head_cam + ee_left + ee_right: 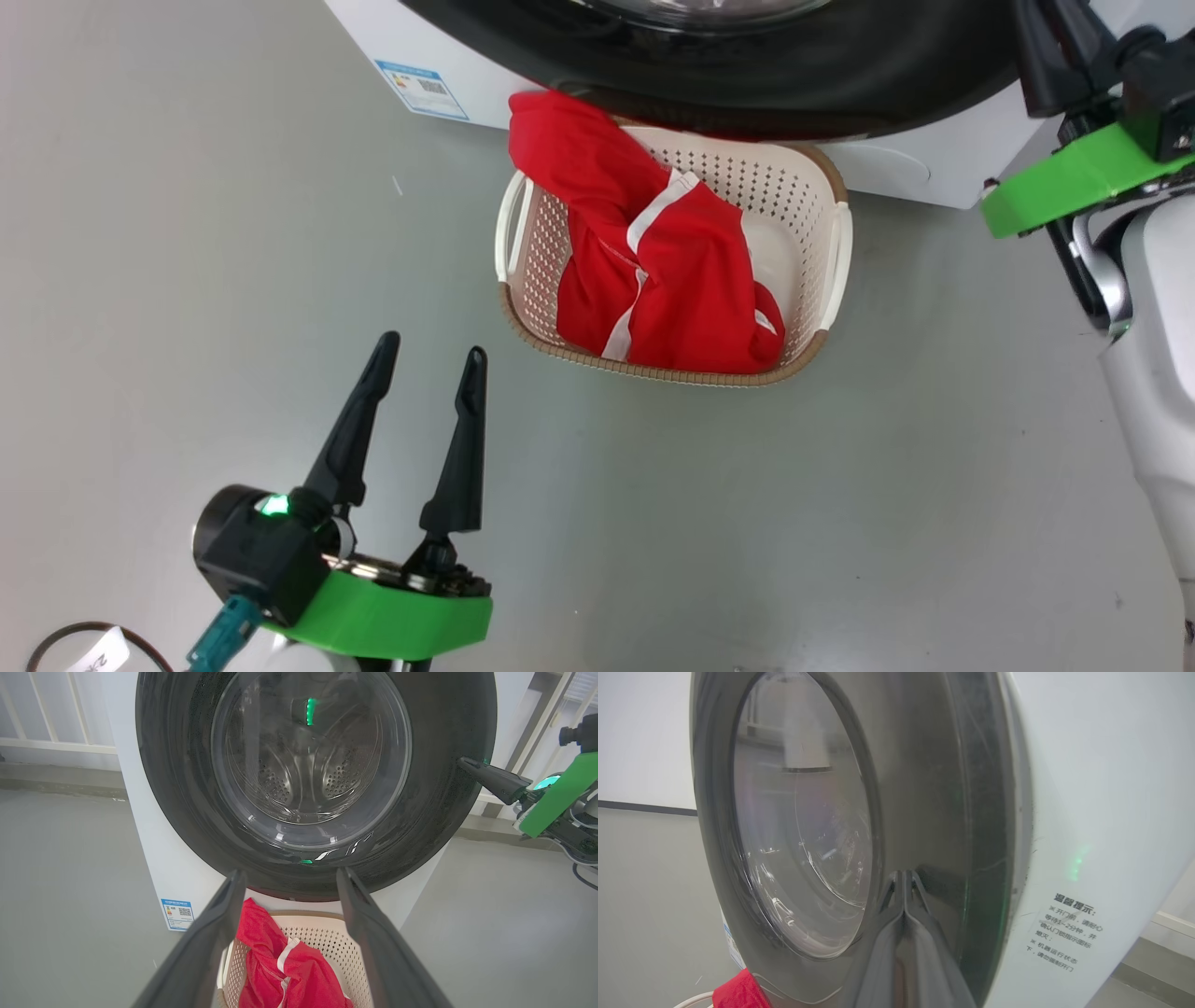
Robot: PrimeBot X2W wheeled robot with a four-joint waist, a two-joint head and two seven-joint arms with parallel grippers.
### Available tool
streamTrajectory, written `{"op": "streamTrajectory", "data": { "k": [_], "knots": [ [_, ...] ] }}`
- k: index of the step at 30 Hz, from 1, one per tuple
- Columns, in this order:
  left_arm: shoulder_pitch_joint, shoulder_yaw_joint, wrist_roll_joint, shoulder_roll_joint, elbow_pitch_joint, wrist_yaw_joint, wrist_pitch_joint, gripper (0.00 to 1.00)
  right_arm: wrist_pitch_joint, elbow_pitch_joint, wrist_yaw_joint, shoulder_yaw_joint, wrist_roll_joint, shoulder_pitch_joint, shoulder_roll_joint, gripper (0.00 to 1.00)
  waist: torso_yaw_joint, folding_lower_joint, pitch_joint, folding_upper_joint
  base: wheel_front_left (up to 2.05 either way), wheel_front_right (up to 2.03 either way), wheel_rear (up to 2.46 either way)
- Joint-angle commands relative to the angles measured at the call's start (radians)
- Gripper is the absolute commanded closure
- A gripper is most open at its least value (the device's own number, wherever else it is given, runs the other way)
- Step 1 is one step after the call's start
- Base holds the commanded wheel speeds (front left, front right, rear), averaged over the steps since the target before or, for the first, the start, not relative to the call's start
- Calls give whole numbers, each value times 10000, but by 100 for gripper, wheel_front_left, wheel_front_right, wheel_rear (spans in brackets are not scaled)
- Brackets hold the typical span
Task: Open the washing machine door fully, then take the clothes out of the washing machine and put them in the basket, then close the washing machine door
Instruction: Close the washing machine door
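**Head view, from above.** The basket [653, 371] stands on the grey floor [187, 233], its far side against the foot of the washing machine [896, 168] and directly below the washing machine door [794, 65]. The clothes [653, 280] lie in the basket, covering its left and middle. One red fold rises over the far left corner of the rim. A blue label sticker [422, 89] sits low on the machine's front, left of the basket. The left end effector [431, 345] hovers over the floor, near and to the left of the basket. Its two fingers are spread apart and empty, pointing toward the machine and touching neither basket nor clothes.

**Left wrist view.** This view adds the full face of the door, which the head view crops. The clear bowl window shows the perforated steel drum [303, 779] behind it, with no red fabric visible through the glass. The door appears to be shut against the machine's front. At the right edge of the black rim, the tip of the right end effector [467, 763] meets the door.

**Right wrist view.** Only here is the state of the right end effector plain. Its fingers are pressed together with nothing between them, and their tips rest at the glossy rim to the right of the window. A white printed notice [1069, 933] on the machine's front lies right of the door. The clothes and basket lie well below this end effector, at the lower left.
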Motion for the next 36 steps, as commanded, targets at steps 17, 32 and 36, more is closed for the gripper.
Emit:
{"op": "streamTrajectory", "data": {
  "k": [17,32,36],
  "knots": [
    [-408,120,-87,91,64,665,-78,0,-53,889,33,-196,-227,-1913,-250,100,253,0,482,-1,0,0,0],
    [-471,264,-161,91,297,1037,-78,0,-53,906,33,111,-171,-1702,-106,100,62,0,416,-1,0,0,0],
    [-461,359,-118,91,214,1048,-78,0,-53,689,33,314,61,-1294,153,100,-129,0,202,-1,0,0,0]
  ]
}}
